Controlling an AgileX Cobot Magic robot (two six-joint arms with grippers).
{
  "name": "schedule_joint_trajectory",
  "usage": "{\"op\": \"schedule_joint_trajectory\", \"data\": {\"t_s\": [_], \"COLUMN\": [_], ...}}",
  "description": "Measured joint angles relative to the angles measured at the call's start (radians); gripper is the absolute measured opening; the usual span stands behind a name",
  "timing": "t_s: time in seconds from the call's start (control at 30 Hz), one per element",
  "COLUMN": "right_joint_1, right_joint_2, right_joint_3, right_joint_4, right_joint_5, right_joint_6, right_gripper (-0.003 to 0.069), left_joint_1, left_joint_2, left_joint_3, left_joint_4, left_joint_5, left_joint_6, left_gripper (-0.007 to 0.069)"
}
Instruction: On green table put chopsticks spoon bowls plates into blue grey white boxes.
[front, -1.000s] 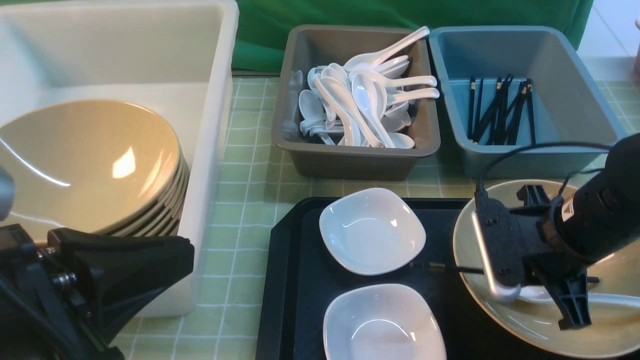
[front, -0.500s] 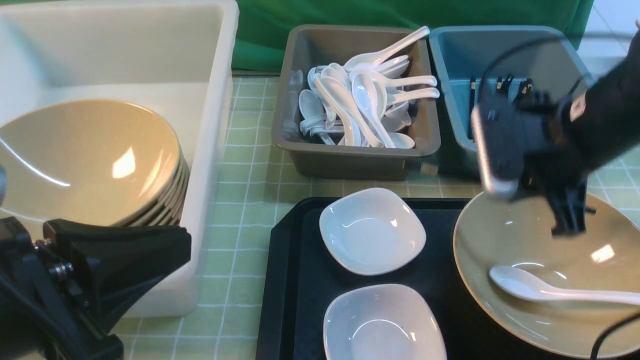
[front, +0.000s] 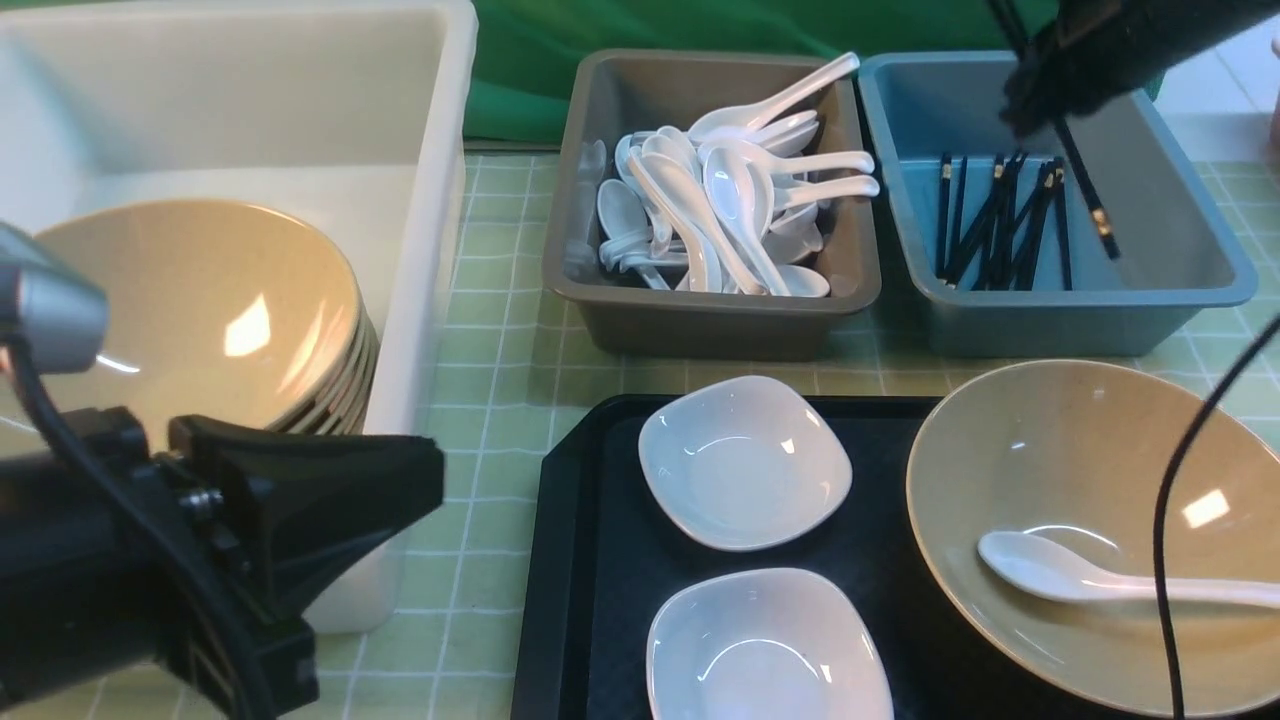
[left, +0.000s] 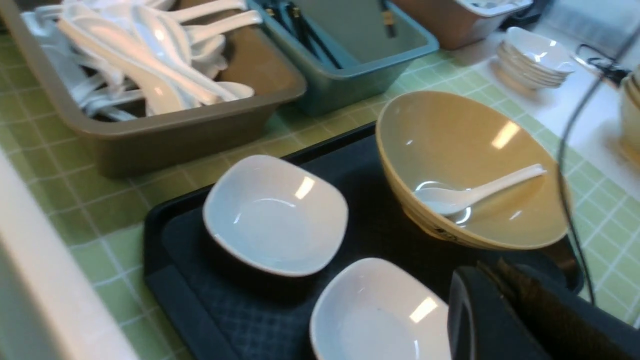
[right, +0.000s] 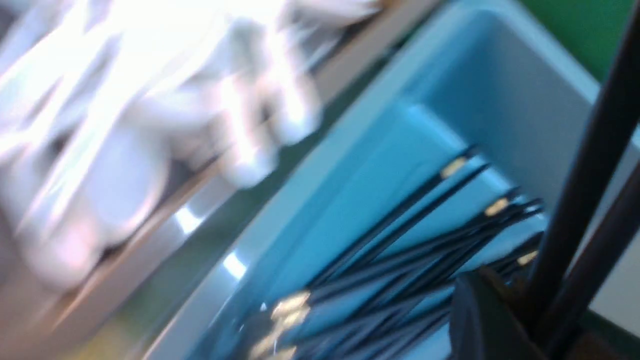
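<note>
Beneath the right hand (front: 1045, 100), raised over the far side of the desk (front: 500, 400): blue box (front: 1180, 275), with a loose bundle of black chopsticks (front: 1000, 220) on its floor.

Right hand: closed narrow on the held chopsticks (front: 1092, 205), which slant down from it into the box. Whether they touch the bundle, an onlooker cannot tell.

Step in hand, as I judge it: delivery of chopsticks to the blue box. The next move calls for a slight lowering, then parting the jaws so the sticks fall flat among the others and not across the rim.

Well below that hand, on the robot's side of it: tan bowl (front: 1050, 450) on the black tray (front: 590, 560), white spoon (front: 1080, 580) lying inside, white dishes (front: 745, 460) alongside.

Left hand (front: 425, 490): pressed shut, empty, raised beside the white box (front: 420, 300).

Change since a second ago: the right hand was down in the tan bowl by the spoon and has since risen and crossed to the box. The left hand has edged forward.
</note>
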Motion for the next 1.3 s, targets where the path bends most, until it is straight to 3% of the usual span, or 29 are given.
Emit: {"op": "schedule_joint_trajectory", "data": {"t_s": [0.03,0.2,0.4,0.5,0.53,0.57,0.7,0.87,1.03,1.13,1.3], "right_joint_1": [-0.002,-0.028,-0.030,-0.032,-0.033,-0.033,-0.033,-0.035,-0.024,0.011,0.037], "right_joint_2": [0.006,0.151,0.209,0.203,0.196,0.195,0.134,-0.013,-0.182,-0.301,-0.427], "right_joint_3": [-0.002,-0.012,-0.013,-0.013,-0.013,-0.013,-0.013,-0.013,0.031,0.192,0.491], "right_joint_4": [0.000,0.001,0.002,-0.002,-0.008,-0.009,-0.040,-0.048,0.034,0.071,0.071], "right_joint_5": [-0.006,-0.096,-0.079,-0.055,-0.039,-0.037,0.051,0.182,0.407,0.513,0.498], "right_joint_6": [0.012,0.309,0.417,0.417,0.417,0.417,0.400,0.190,-0.166,-0.388,-0.564], "right_gripper": [0.0054,0.0055,0.0115,0.0213,0.0276,0.0286,0.0480,0.0562,0.0569,0.0569,0.0569], "left_joint_1": [0.000,0.000,0.000,0.000,0.000,0.000,0.000,0.000,0.000,0.000,0.000], "left_joint_2": [0.001,0.012,0.012,0.013,0.013,0.013,0.014,0.014,0.014,0.014,0.014], "left_joint_3": [0.000,0.000,0.000,0.000,0.000,0.000,0.000,0.000,0.000,0.000,0.000], "left_joint_4": [-0.004,-0.059,-0.063,-0.066,-0.067,-0.067,-0.067,-0.067,-0.068,-0.071,-0.070], "left_joint_5": [0.000,-0.007,-0.011,-0.011,-0.011,-0.011,-0.011,-0.009,0.013,0.030,0.045], "left_joint_6": [0.000,0.038,0.043,0.043,0.045,0.045,0.049,0.049,0.049,0.049,0.071], "left_gripper": [-0.0002,-0.0002,-0.0002,-0.0002,-0.0002,-0.0002,-0.0002,-0.0002,-0.0002,-0.0002,-0.0002]}}
